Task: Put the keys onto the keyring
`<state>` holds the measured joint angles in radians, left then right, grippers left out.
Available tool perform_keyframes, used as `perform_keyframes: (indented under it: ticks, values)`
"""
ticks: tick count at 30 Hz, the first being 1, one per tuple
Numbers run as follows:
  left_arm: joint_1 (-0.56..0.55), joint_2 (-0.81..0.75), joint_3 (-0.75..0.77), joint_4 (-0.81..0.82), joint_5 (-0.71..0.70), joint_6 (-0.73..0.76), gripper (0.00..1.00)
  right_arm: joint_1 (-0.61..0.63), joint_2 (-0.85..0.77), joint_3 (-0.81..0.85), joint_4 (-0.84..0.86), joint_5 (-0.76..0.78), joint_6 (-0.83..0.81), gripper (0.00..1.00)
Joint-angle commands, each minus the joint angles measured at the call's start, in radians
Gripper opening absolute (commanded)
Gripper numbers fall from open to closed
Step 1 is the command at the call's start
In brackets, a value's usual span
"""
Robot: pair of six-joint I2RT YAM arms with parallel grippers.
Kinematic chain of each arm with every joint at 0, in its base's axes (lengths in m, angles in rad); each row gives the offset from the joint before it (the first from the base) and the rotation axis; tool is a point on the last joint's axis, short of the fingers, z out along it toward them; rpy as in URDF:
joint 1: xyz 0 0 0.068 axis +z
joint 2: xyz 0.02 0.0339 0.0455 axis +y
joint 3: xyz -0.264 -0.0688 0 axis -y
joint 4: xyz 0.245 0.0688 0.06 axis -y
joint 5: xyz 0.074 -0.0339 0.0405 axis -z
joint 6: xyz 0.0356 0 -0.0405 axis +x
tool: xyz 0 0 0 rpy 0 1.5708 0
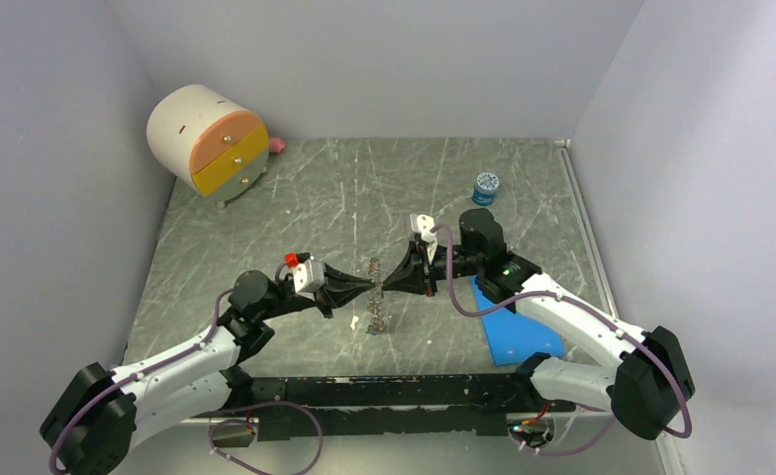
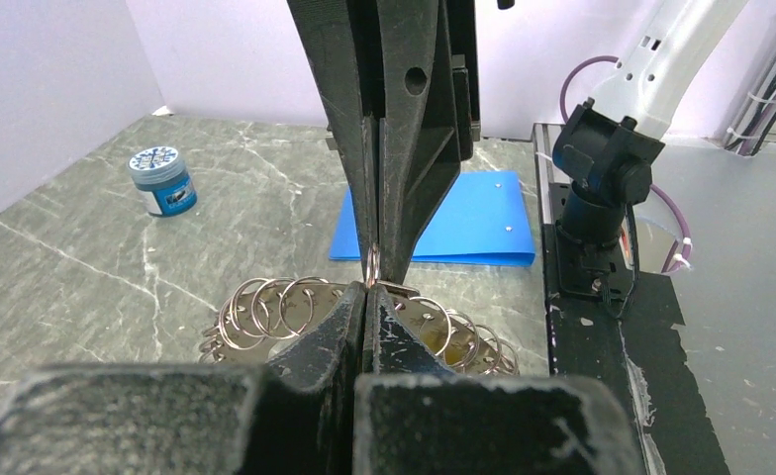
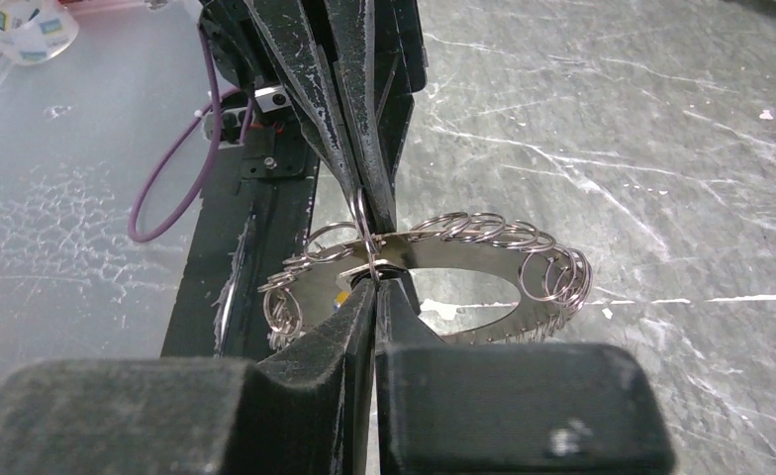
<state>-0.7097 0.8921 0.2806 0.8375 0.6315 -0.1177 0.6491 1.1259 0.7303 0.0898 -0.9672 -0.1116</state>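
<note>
Now | keyring (image 3: 453, 252): silvery hoop fringed with rings (image 3: 552, 277) | left hand (image 2: 366, 289), right hand (image 3: 374, 282): gripping it

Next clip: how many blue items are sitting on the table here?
2. A small blue jar stands far back on the right. A flat blue sheet lies near the front right, partly under the right arm. The arms could be hiding others.

Table (image 1: 364, 188): grey-green marbled top with pale veins.
Drawer chest (image 1: 209, 141): round and white, peach drawer above a yellow one, standing in the far left corner.
Pink item (image 1: 276, 145): small, just beside the chest; too small to identify.
Jar (image 1: 485, 187): small, blue, patterned lid, upright, far right.
Blue folder (image 1: 523, 341): lying flat, near right.
Tape roll (image 3: 30, 28): clear, on a frosted surface beside the table.
</note>
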Motion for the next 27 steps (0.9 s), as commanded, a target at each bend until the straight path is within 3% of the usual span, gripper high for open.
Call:
perform_keyframes:
  ticks: [1, 3, 10, 15, 18, 20, 23, 27]
  values:
    - [0.007, -0.020, 0.002, 0.109, 0.008, -0.021, 0.03, -0.003, -0.002, 0.028, 0.041, -0.011, -0.006, 0.05]
    - [0.007, -0.025, 0.002, 0.110, 0.007, -0.023, 0.03, -0.003, -0.002, 0.025, 0.031, -0.011, -0.017, 0.00]
    - [0.008, -0.031, 0.004, 0.097, 0.011, -0.023, 0.03, -0.003, 0.007, 0.024, 0.005, -0.029, -0.035, 0.00]
    - [0.010, -0.027, 0.004, 0.098, 0.014, -0.024, 0.02, -0.002, -0.030, 0.014, 0.050, -0.031, -0.007, 0.36]
    - [0.009, -0.026, 0.006, 0.097, 0.017, -0.024, 0.03, -0.002, -0.047, 0.008, 0.089, -0.035, 0.018, 0.46]
    - [0.009, -0.026, 0.008, 0.095, 0.017, -0.023, 0.03, -0.003, -0.048, 0.013, 0.097, -0.041, 0.026, 0.46]
    - [0.009, -0.025, 0.009, 0.092, 0.017, -0.021, 0.03, -0.002, -0.033, 0.024, 0.103, -0.057, 0.038, 0.37]
    - [0.010, -0.022, 0.008, 0.099, 0.017, -0.023, 0.03, -0.002, 0.004, 0.042, 0.067, -0.061, 0.021, 0.15]
